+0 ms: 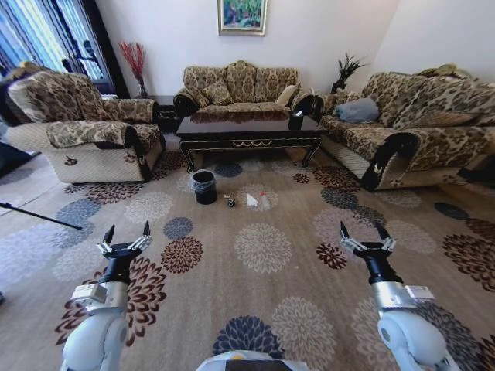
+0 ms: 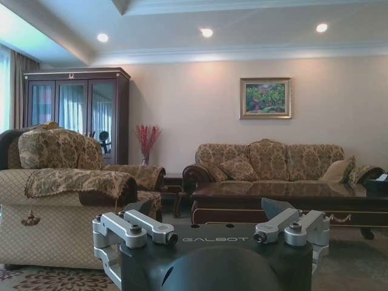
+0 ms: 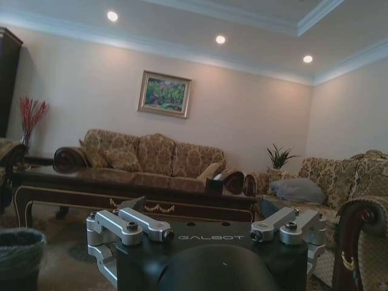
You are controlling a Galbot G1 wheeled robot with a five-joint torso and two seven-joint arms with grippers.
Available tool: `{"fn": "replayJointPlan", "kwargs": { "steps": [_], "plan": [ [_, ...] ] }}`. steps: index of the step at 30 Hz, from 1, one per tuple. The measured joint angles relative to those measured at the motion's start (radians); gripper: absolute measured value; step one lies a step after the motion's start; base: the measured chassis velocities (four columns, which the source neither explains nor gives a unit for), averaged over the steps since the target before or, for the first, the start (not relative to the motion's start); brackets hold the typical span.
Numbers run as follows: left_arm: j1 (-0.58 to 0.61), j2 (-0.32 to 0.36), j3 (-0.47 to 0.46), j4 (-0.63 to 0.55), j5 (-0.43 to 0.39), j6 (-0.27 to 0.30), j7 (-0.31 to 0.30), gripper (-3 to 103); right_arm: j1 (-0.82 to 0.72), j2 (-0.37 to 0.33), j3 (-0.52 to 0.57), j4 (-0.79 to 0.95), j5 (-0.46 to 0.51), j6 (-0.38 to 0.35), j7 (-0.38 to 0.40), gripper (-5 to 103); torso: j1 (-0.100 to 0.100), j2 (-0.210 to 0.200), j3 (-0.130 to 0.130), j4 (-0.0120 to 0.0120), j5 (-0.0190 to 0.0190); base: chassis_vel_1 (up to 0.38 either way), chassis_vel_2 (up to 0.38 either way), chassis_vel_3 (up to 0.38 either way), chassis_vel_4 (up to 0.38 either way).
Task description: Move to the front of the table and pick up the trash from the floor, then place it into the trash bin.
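Dark glossy wood coffee table (image 1: 249,132) sits across the room, long axis running left-right, in front of the sofa. Black trash bin (image 1: 204,186) stands upright on the carpet just before its left end. Right of the bin, near it: dark wrapper (image 1: 230,202), white folded paper (image 1: 251,200), probably the bottle (image 1: 264,199), orientation unclear. Left gripper (image 1: 126,235) and right gripper (image 1: 368,236) hover high, both spread, empty.

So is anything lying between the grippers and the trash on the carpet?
Nothing visible. Open carpet separates the left gripper and right gripper, both open, from the trash, which lies beside the trash bin before the table.
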Motion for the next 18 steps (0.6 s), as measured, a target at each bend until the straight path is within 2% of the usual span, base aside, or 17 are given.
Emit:
{"fn": "replayJointPlan", "kwargs": {
  "steps": [5, 18],
  "plan": [
    [-0.001, 0.004, -0.002, 0.001, 0.000, -0.001, 0.000, 100, -0.001, -0.002, -0.001, 0.006, -0.006, -0.028, 0.001, 100, -0.008, -0.018, -0.011, 0.0000, 0.0000, 0.000, 0.000, 0.000, 0.000],
    [-0.010, 0.005, 0.004, 0.015, 0.000, -0.002, 0.002, 100, 0.001, -0.010, -0.010, -0.007, 0.001, -0.018, -0.006, 100, -0.026, -0.067, -0.040, 0.0000, 0.0000, 0.000, 0.000, 0.000, 0.000]
  ]
}}
